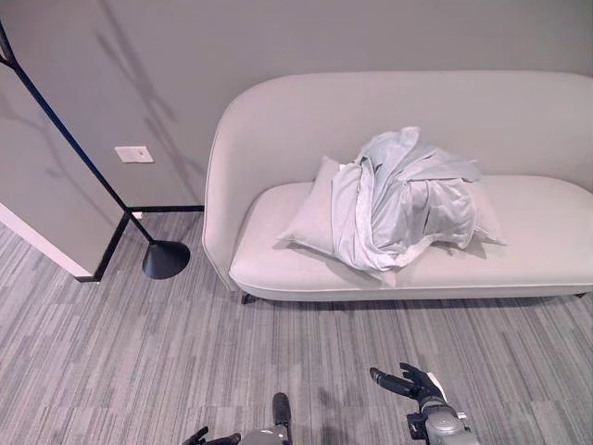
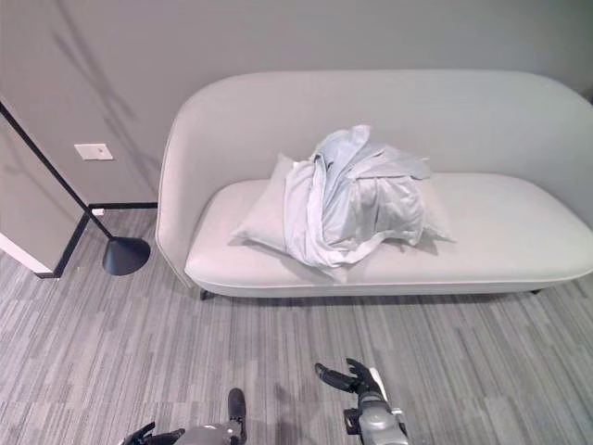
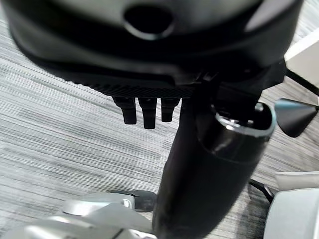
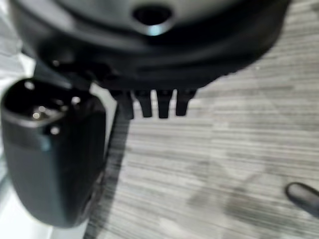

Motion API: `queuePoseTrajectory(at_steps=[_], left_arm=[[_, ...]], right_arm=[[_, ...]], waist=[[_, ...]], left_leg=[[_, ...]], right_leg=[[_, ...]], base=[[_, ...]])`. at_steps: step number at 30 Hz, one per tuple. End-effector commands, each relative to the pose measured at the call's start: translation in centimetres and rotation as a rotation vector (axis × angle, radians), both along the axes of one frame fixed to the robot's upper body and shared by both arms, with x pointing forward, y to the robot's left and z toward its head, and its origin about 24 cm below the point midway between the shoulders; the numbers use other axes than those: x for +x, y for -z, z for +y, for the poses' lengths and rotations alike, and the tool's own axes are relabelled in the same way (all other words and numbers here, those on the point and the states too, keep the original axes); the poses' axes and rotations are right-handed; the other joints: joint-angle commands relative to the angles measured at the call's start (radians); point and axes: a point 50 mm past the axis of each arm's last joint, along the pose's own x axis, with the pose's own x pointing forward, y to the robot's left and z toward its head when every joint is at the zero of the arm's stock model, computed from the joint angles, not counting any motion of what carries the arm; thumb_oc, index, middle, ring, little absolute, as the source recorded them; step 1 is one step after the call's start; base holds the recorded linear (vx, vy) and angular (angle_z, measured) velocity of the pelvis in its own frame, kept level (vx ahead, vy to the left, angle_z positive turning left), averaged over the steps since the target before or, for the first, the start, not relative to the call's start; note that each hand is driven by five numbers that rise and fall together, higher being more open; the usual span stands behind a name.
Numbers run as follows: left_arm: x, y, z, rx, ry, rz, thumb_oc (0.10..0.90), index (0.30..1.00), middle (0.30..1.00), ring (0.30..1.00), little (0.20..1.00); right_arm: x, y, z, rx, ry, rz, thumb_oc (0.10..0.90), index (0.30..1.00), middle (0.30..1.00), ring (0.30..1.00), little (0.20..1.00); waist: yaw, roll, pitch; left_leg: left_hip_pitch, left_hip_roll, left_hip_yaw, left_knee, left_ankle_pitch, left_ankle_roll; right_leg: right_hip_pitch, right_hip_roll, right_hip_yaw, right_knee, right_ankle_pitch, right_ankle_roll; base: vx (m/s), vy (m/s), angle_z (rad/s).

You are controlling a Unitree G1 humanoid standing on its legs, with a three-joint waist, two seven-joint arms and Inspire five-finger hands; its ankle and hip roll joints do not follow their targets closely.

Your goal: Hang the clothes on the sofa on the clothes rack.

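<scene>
1. Left eye view: the crumpled pale clothes point(image 1: 403, 199) lie on a cushion point(image 1: 313, 218) on the sofa point(image 1: 547, 232); the clothes rack point(image 1: 165, 258) stands left of it.
2. Right eye view: my right hand point(image 2: 350, 378) hovers over the carpet, holding nothing.
3. Left wrist view: my left hand point(image 3: 149, 107) hangs relaxed, fingers straight.
4. Right wrist view: fingers loose, grasping nothing.

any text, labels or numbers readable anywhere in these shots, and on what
None can be read.
The white wall plate beside the clothes rack shows no legible marking; too small to tell.
The crumpled light clothes, the cushion under them and the sofa carry no visible print or tags.
The left hand and right hand show no lettering.
</scene>
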Motion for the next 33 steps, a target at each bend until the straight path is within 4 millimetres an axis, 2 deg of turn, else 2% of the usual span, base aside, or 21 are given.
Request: queuePoseTrajectory(at_steps=[1,2,3,4,7,8,9,10,11,14,15,16,17,19,20,21,22,24,26,28,33], left_arm=[[1.0,0.0,-1.5,0.055,0.109,0.017,0.8,0.9,0.9,0.9,0.9],[1.8,-0.1,-1.7,0.099,0.229,0.029,0.8,0.9,0.9,0.9,0.9],[1.7,0.1,-3.1,0.111,0.266,0.038,0.8,0.9,0.9,0.9,0.9],[0.5,0.3,-2.4,0.114,0.244,0.088,0.8,0.9,0.9,0.9,0.9],[-0.4,0.4,-1.4,0.112,0.173,0.119,0.8,0.9,0.9,0.9,0.9],[-0.6,0.4,-1.4,0.106,0.171,0.119,0.8,0.9,0.9,0.9,0.9],[-0.9,0.4,-1.4,0.11,0.179,0.13,0.8,0.9,0.9,0.9,0.9],[-1.0,0.4,-1.4,0.11,0.179,0.13,0.8,0.9,0.9,0.9,0.9],[-1.0,0.5,-1.5,0.109,0.171,0.128,0.8,0.9,0.9,0.9,0.9],[-0.5,0.6,-3.1,0.08,0.174,0.106,0.8,0.9,0.9,0.9,0.9],[-0.5,0.6,-3.2,0.08,0.175,0.106,0.8,0.9,0.9,0.9,0.9],[0.1,0.5,-3.7,0.071,0.191,0.083,0.8,0.9,0.9,0.9,0.9],[0.0,0.5,-3.7,0.071,0.191,0.084,0.8,0.9,0.9,0.9,0.9],[0.5,0.4,-4.0,0.069,0.195,0.067,0.8,0.9,0.9,0.9,0.9],[0.8,0.3,-4.1,0.071,0.202,0.052,0.8,0.9,0.9,0.9,0.9],[0.8,0.3,-4.0,0.071,0.202,0.052,0.8,0.9,0.9,0.9,0.9],[1.2,0.2,-4.2,0.08,0.188,0.033,0.8,0.9,0.9,0.9,0.9],[1.2,0.2,-4.3,0.084,0.192,0.032,0.8,0.9,0.9,0.9,0.9],[0.9,0.3,-4.6,0.086,0.213,0.044,0.8,0.9,0.9,0.9,0.9],[0.0,0.5,-5.0,0.104,0.267,0.081,0.8,0.9,0.9,0.9,0.9],[-0.2,0.5,-4.9,0.136,0.323,0.087,0.8,0.9,0.9,0.9,0.9]], right_arm=[[4.8,-3.5,2.6,0.054,0.215,-0.312,0.8,0.9,0.9,0.9,0.9],[5.9,-4.6,2.7,0.09,0.387,-0.393,0.8,0.9,0.9,0.9,0.9],[6.6,-7.0,-0.6,-0.114,0.585,-0.5,0.8,0.9,0.9,0.9,0.9],[6.8,-8.3,-4.2,-0.179,0.658,-0.542,0.8,0.9,0.9,0.9,0.9],[7.2,-9.5,-5.2,-0.165,0.632,-0.602,0.8,0.9,0.9,0.9,0.9],[7.5,-10.2,-5.3,-0.182,0.593,-0.631,0.8,0.9,0.9,0.9,0.9],[7.4,-10.2,-5.2,-0.178,0.583,-0.64,0.8,0.9,0.9,0.9,0.9],[7.4,-10.2,-5.2,-0.178,0.583,-0.64,0.8,0.9,0.9,0.9,0.9],[7.3,-10.2,-5.1,-0.186,0.563,-0.637,0.8,0.9,0.9,0.9,0.9],[7.2,-10.8,-4.4,-0.169,0.532,-0.687,0.8,0.9,0.9,0.9,0.9],[7.2,-10.7,-4.4,-0.169,0.532,-0.687,0.8,0.9,0.9,0.9,0.9],[6.9,-10.6,-3.9,-0.147,0.532,-0.692,0.8,0.9,0.9,0.9,0.9],[6.9,-10.5,-3.9,-0.147,0.532,-0.691,0.8,0.9,0.9,0.9,0.9],[6.6,-10.3,-3.1,-0.116,0.516,-0.689,0.8,0.9,0.9,0.9,0.9],[6.2,-10.0,-2.9,-0.117,0.494,-0.677,0.8,0.9,0.9,0.9,0.9],[6.2,-10.0,-2.9,-0.117,0.494,-0.677,0.8,0.9,0.9,0.9,0.9],[6.1,-9.6,-2.6,-0.111,0.509,-0.661,0.8,0.9,0.9,0.9,0.9],[5.9,-9.3,-2.6,-0.104,0.521,-0.646,0.8,0.9,0.9,0.9,0.9],[5.5,-8.9,-2.8,-0.101,0.56,-0.627,0.8,0.9,0.9,0.9,0.9],[5.7,-8.9,-2.7,-0.125,0.576,-0.629,0.8,0.9,0.9,0.9,0.9],[5.8,-8.5,-1.1,-0.132,0.522,-0.609,0.8,0.9,0.9,0.9,0.9]], waist=[[0.001,-0.028,-0.068],[-0.05,0.002,-0.021],[-0.088,-0.005,0.01],[-0.102,-0.016,0.0],[-0.103,-0.025,-0.019],[-0.105,-0.024,-0.023],[-0.104,-0.031,-0.034],[-0.106,-0.03,-0.035],[-0.109,-0.024,-0.044],[-0.118,0.005,-0.051],[-0.121,0.006,-0.053],[-0.114,0.008,-0.047],[-0.118,0.008,-0.048],[-0.111,0.001,-0.029],[-0.102,-0.017,-0.009],[-0.105,-0.017,-0.01],[-0.096,-0.026,0.001],[-0.093,-0.028,0.002],[-0.081,-0.01,0.001],[-0.081,0.027,-0.01],[-0.089,0.042,-0.043]], left_leg=[[0.115,-0.031,0.008,-0.021,-0.172,0.035],[0.183,-0.022,-0.022,-0.021,-0.215,0.039],[0.243,-0.028,-0.091,-0.021,-0.26,0.012],[0.303,-0.02,-0.159,-0.021,-0.304,-0.011],[0.344,0.002,-0.193,-0.021,-0.326,-0.034],[0.376,0.028,-0.199,-0.021,-0.337,-0.05],[0.397,0.049,-0.21,-0.021,-0.346,-0.062],[0.397,0.05,-0.211,-0.021,-0.346,-0.063],[0.408,0.08,-0.209,-0.021,-0.344,-0.073],[0.367,0.177,-0.227,0.021,-0.283,-0.102],[0.363,0.178,-0.231,0.024,-0.284,-0.102],[0.323,0.199,-0.24,0.099,-0.233,-0.116],[0.318,0.2,-0.245,0.104,-0.235,-0.117],[0.253,0.201,-0.269,0.238,-0.161,-0.124],[0.19,0.188,-0.275,0.344,-0.14,-0.11],[0.184,0.187,-0.279,0.351,-0.143,-0.11],[0.132,0.17,-0.248,0.305,-0.183,-0.102],[0.13,0.171,-0.226,0.242,-0.199,-0.104],[0.079,0.183,-0.186,0.104,-0.123,-0.121],[0.092,0.196,-0.162,-0.014,-0.089,-0.137],[0.124,0.161,-0.141,-0.021,-0.125,-0.133]], right_leg=[[-0.147,-0.237,0.021,0.427,0.221,0.068],[-0.294,-0.194,0.022,0.526,0.189,0.033],[-0.349,-0.106,0.142,0.188,0.189,0.039],[-0.381,-0.144,0.28,0.053,0.303,0.077],[-0.387,-0.165,0.305,0.036,0.338,0.09],[-0.399,-0.173,0.308,0.057,0.348,0.095],[-0.382,-0.159,0.298,0.069,0.306,0.089],[-0.383,-0.158,0.297,0.072,0.303,0.089],[-0.385,-0.138,0.293,0.097,0.281,0.081],[-0.36,-0.069,0.249,0.114,0.216,0.037],[-0.36,-0.069,0.245,0.113,0.216,0.036],[-0.325,-0.043,0.225,0.092,0.194,0.012],[-0.324,-0.043,0.221,0.091,0.195,0.012],[-0.286,-0.028,0.203,0.077,0.177,-0.018],[-0.253,-0.031,0.188,0.062,0.159,-0.037],[-0.253,-0.032,0.184,0.062,0.159,-0.037],[-0.221,-0.045,0.168,0.032,0.149,-0.031],[-0.203,-0.055,0.157,0.011,0.149,-0.02],[-0.18,-0.059,0.127,-0.012,0.15,-0.008],[-0.165,-0.055,0.123,-0.019,0.136,0.009],[-0.16,-0.093,0.128,-0.021,0.155,0.027]], base=[[0.43,0.278,0.0],[0.63,-0.034,-0.05],[1.04,-0.339,-0.16],[0.84,-0.602,0.46],[0.47,-0.402,2.28],[0.55,-0.573,2.52],[0.37,-0.42,0.78],[0.26,-0.345,-0.48],[0.19,-0.276,-0.26],[0.19,-0.349,0.16],[0.16,-0.352,0.0],[0.07,-0.174,-0.03],[0.1,-0.232,0.11],[0.08,-0.199,0.13],[0.06,-0.19,0.24],[0.1,-0.138,0.32],[0.07,-0.025,0.27],[0.11,0.027,0.04],[0.12,0.124,-0.03],[0.15,0.188,0.24],[0.14,0.193,0.02]])
